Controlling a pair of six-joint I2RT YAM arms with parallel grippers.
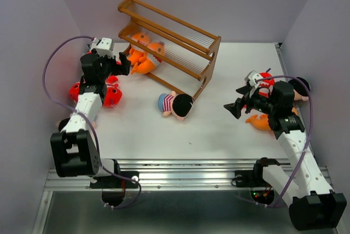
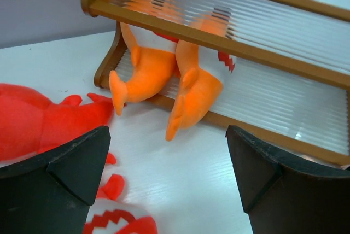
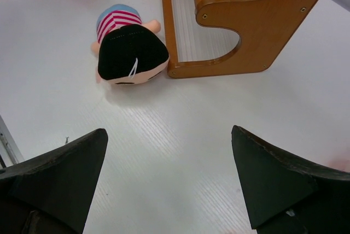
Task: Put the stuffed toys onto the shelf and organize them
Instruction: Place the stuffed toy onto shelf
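Observation:
The brown wooden shelf (image 1: 203, 62) (image 2: 244, 50) (image 3: 257, 37) stands at the back of the table. Two orange sharks (image 1: 145, 56) (image 2: 147, 72) lie side by side on its lowest tier, tails hanging over the front bar. My left gripper (image 1: 124, 62) (image 2: 168, 130) is open just in front of those tails, holding nothing. Red sharks (image 1: 112, 94) (image 2: 38, 122) lie beside it. A striped-shirt doll (image 1: 176, 104) (image 3: 131, 48) lies face down near the shelf's right foot. My right gripper (image 1: 233, 108) (image 3: 169, 130) is open and empty over bare table, pointing at the doll.
More toys sit by the right arm: a red shark (image 1: 265, 83), an orange one (image 1: 261, 120) and a doll (image 1: 301, 89). Another red toy (image 1: 76, 89) lies at the far left. Purple walls close three sides; a metal rail (image 1: 186, 171) runs along the near edge.

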